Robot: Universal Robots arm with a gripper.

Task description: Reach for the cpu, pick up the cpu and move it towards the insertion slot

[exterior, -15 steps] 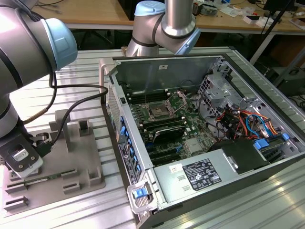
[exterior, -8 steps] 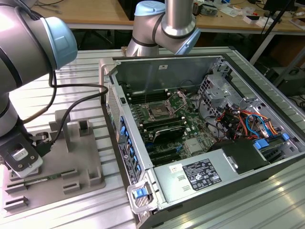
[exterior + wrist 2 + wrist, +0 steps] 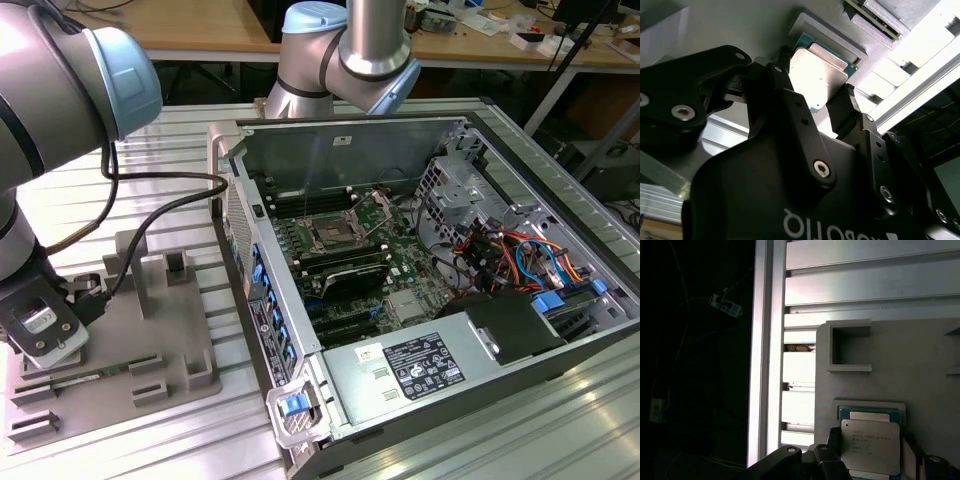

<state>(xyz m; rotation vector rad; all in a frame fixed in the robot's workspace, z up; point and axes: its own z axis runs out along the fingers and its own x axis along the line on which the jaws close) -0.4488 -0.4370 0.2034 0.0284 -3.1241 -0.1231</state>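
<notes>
**Gripper straddling the cpu on its fixture plate**

In the second wrist view the gripper [image 3: 812,82] stands with its jaws closed on the cpu [image 3: 821,75], and its fingers [image 3: 842,107] sit at two opposite edges. The first wrist view shows a finger on each side, so I judge the chip already clamped. The cpu lies flat in a shallow recess of the grey fixture plate [image 3: 920,365], directly beneath the tool. The insertion slot [image 3: 331,236] is well away from the tool, inside the open computer case [image 3: 340,150]. For a sound grip I keep the chip level as it leaves the recess
</notes>
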